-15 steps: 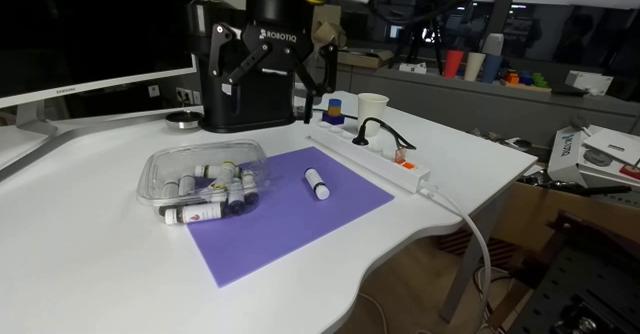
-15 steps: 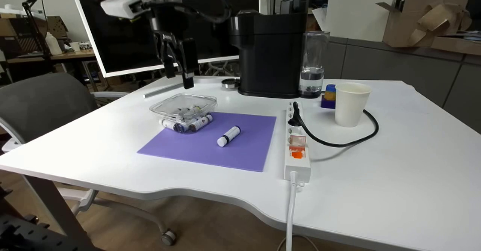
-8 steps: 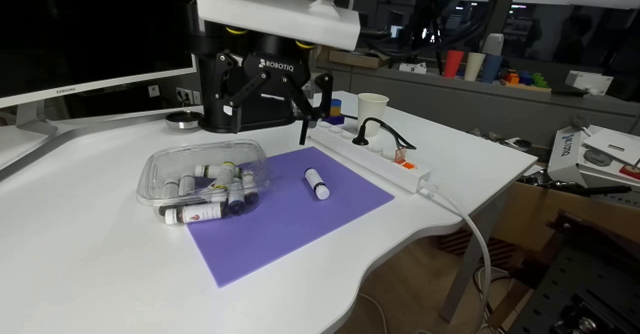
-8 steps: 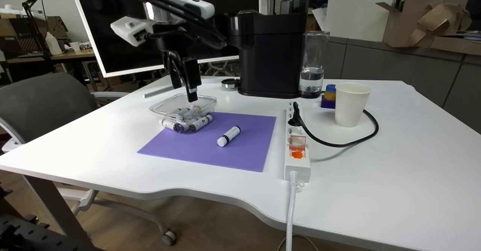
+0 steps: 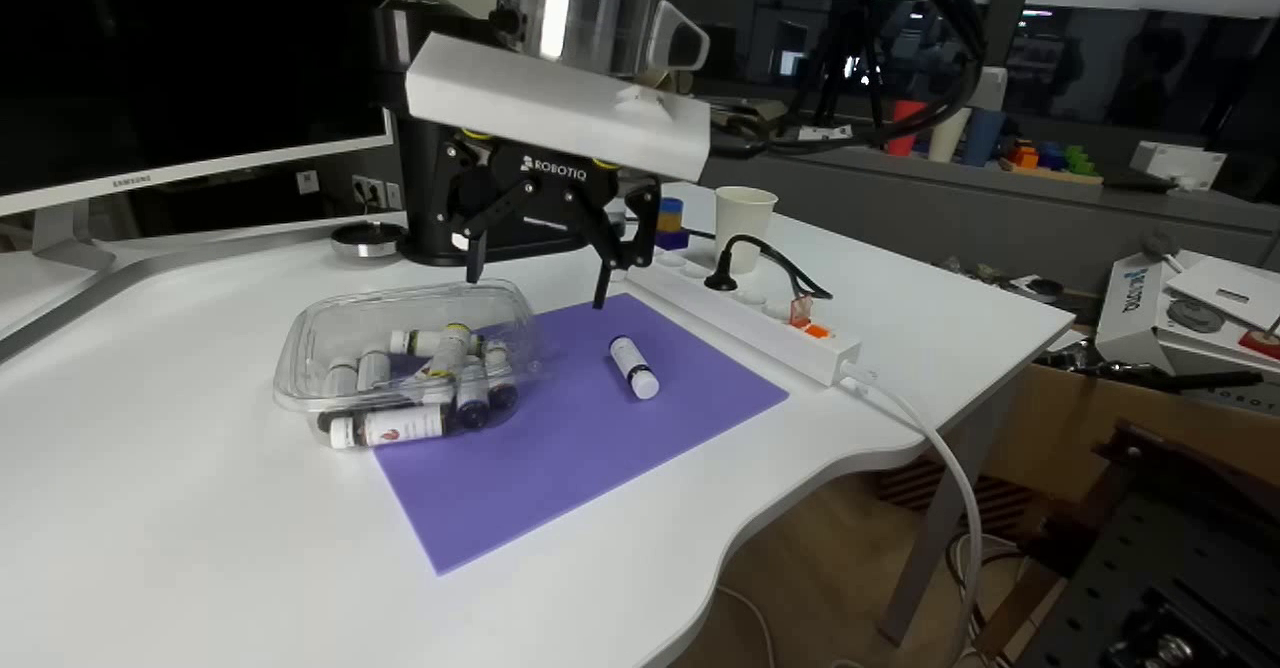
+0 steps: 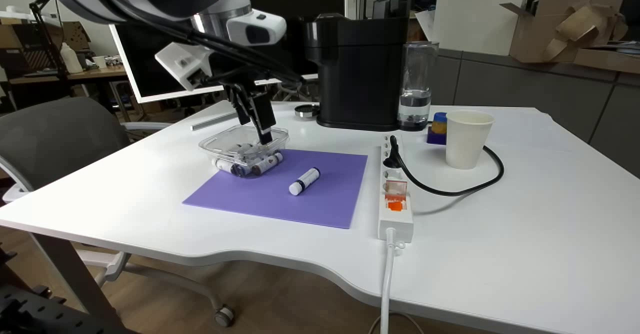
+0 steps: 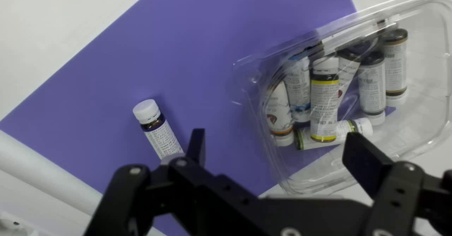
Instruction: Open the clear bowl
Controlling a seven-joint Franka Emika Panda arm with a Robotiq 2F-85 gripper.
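Observation:
The clear bowl [image 5: 318,340] is a shallow transparent container with several small white-labelled vials [image 5: 400,424] inside. Its clear lid looks closed. It rests partly on a purple mat and also shows in an exterior view [image 6: 220,142] and at the right of the wrist view [image 7: 423,123]. My gripper [image 5: 537,289] is open and empty, pointing down above the bowl's edge and the mat, apart from the table. In the wrist view the gripper's [image 7: 275,135] fingers stand wide apart; one overlaps the bowl, the other the mat beside a loose vial.
A loose white-capped vial [image 5: 633,366] lies on the purple mat [image 5: 540,498]. A white power strip [image 5: 740,323] with a black plug, a paper cup [image 6: 466,139] and a black machine [image 6: 361,74] stand nearby. A monitor [image 5: 180,68] is behind the bowl.
My gripper has moved down toward the table, and a little toward the mat side of the bowl, with its fingers staying open. The bowl and the loose vial have not moved.

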